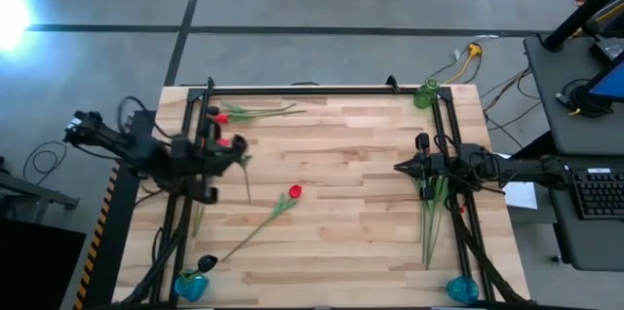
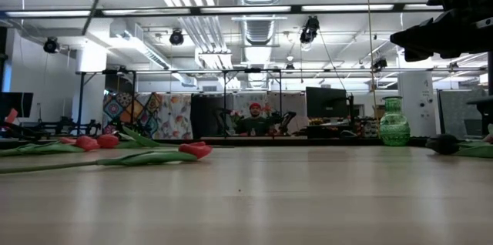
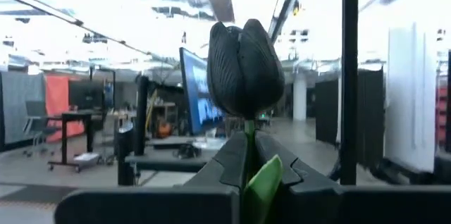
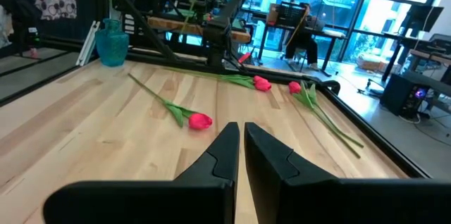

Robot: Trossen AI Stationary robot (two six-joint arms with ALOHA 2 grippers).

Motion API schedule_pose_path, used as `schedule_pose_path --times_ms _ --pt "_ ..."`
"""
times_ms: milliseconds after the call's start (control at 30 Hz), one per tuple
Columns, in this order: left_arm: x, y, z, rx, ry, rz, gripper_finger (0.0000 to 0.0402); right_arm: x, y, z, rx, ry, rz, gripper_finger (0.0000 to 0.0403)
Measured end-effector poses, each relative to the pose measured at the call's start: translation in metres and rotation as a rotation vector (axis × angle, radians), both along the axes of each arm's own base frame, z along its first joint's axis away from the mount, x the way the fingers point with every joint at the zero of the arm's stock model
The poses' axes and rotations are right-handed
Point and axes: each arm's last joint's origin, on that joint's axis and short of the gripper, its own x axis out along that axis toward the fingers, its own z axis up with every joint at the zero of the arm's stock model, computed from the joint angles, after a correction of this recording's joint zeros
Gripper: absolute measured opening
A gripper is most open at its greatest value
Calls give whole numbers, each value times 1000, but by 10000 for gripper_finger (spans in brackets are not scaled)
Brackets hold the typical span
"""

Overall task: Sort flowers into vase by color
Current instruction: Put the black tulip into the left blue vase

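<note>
left gripper (image 3: 246, 160) at nine o'clock on the surface (image 1: 341, 154) is clamped on the stem of a near-black flower (image 3: 245, 65), head upright above its fingers; right gripper (image 4: 239, 146) at three o'clock is closed, empty; red flowers (image 1: 294, 192) lie at centre and eleven o'clock.

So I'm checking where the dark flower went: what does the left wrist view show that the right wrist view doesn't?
Only the left wrist view shows the near-black tulip, its stem clamped in the shut left gripper.

Only the right wrist view shows the shut, empty right gripper, a red tulip lying on the table, and a blue vase.

Both show the room beyond.
</note>
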Motion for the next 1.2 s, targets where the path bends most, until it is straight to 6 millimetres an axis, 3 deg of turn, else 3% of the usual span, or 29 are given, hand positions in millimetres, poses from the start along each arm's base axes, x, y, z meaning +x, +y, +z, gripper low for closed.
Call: schedule_pose_path --times_ms 267,600,767,967,1200 --pt "-32 7 1 4 68 -276 0 0 0 0 -2 0 0 18" --pt "-68 15 50 74 52 -549 0 0 0 0 -1 0 0 18" --pt "-76 16 63 102 22 -650 0 0 0 0 -1 0 0 18" --pt "-84 19 78 3 -100 -721 0 0 0 0 0 0 0 18" --pt "-81 11 65 33 -115 -907 0 0 0 0 -2 0 0 18"
